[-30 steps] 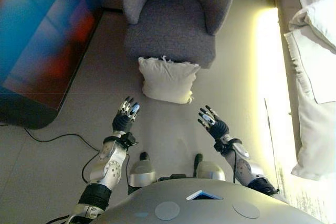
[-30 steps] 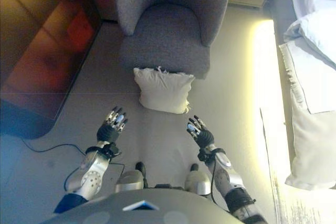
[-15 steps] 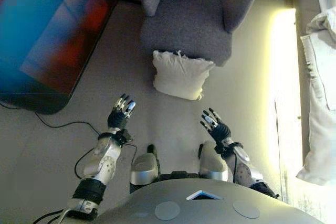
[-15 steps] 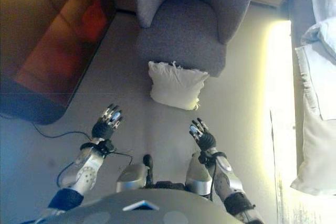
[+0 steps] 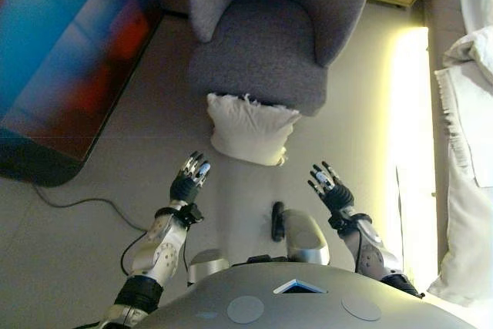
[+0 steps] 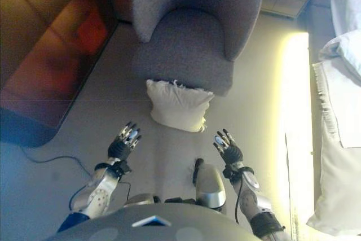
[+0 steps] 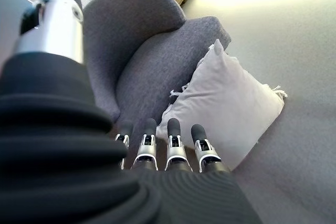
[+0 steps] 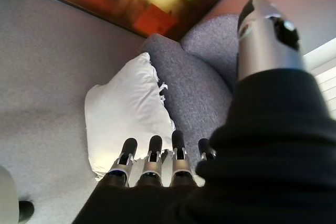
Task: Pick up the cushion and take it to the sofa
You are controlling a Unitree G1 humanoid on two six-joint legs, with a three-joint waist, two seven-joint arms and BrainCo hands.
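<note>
While cushion leans on sofa, left hand, right hand open

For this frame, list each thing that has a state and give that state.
cushion: on the floor, leaning against the front of the armchair, not held.
armchair: seat empty.
left hand: open, fingers straight, short of the cushion, holding nothing.
right hand: open, fingers straight, short of the cushion, holding nothing.

Pale floor down there, and the white cushion sits on it, propped against the grey sofa.
</note>
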